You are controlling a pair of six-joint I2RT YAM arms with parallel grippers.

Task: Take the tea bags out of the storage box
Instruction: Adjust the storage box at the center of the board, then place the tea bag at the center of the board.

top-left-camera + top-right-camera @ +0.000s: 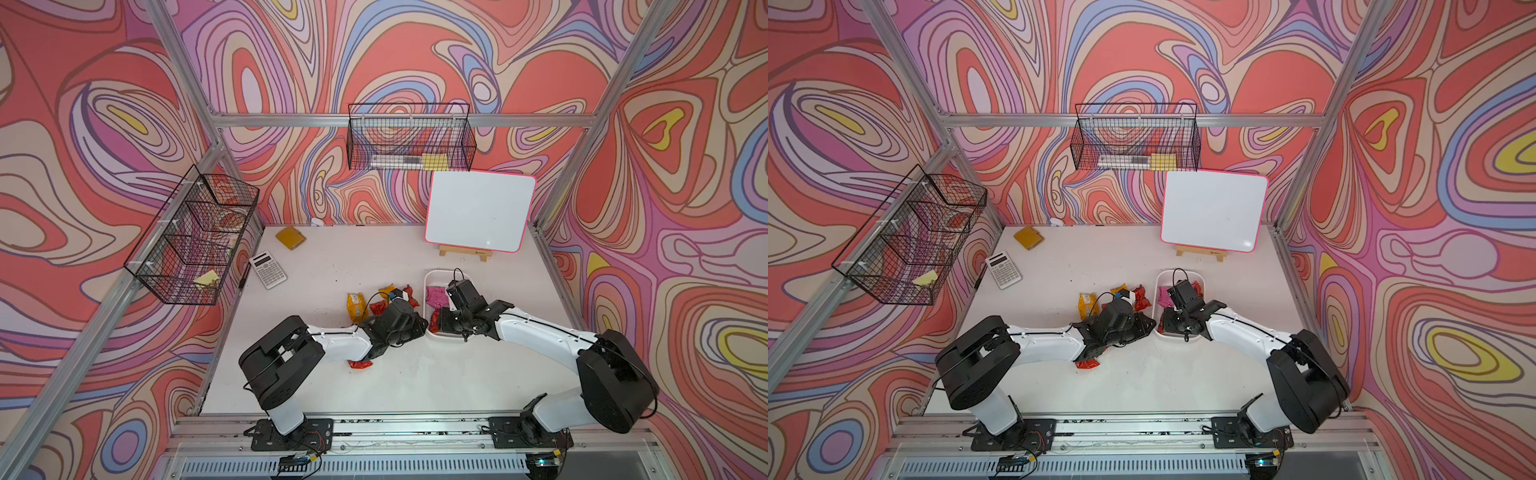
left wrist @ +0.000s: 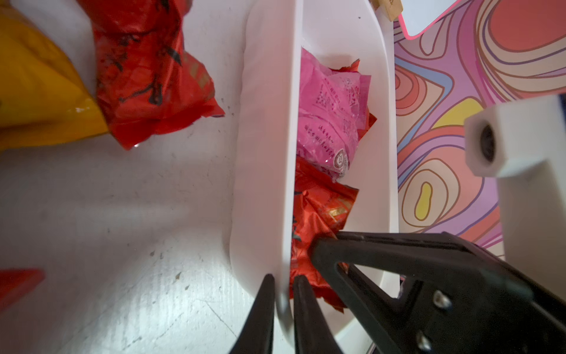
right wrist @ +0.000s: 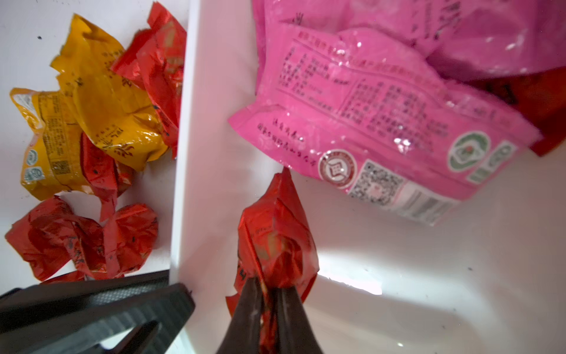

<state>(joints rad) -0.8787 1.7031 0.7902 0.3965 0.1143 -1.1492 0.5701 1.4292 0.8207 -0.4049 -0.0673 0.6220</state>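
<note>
My right gripper (image 3: 269, 286) is pinched shut on the crumpled end of a red bag (image 3: 275, 239), with foil bunched between the jaws. That bag is inside the box (image 3: 214, 138), close against its side wall. My left gripper (image 2: 281, 280) straddles the same wall, one finger outside and one inside, and is closed on the rim to steady it.

Just past the red bag lie two overlapping pink bags (image 3: 382, 101). The corner of the nearer one seems to touch the red bag's tip. At least one more red one shows beneath them.

In both top views the box (image 1: 434, 275) sits just right of the frame's centre. The heap (image 1: 386, 297) of bags already taken out lies on the table directly left of it. A stray bag (image 1: 360, 364) lies lower in the frame, beside my left forearm.

My main worry is the pinch. I hold only a thin, slick fold, so a quick lift could let the foil slide out and drop the bag back in. My two grippers are also very close together. Carrying the bag over the wall towards the heap could knock it against my left fingers or the rim. If my left hold on the rim is shallow, that bump might tilt or shove the box. The pink corner could also catch and get dragged along.
</note>
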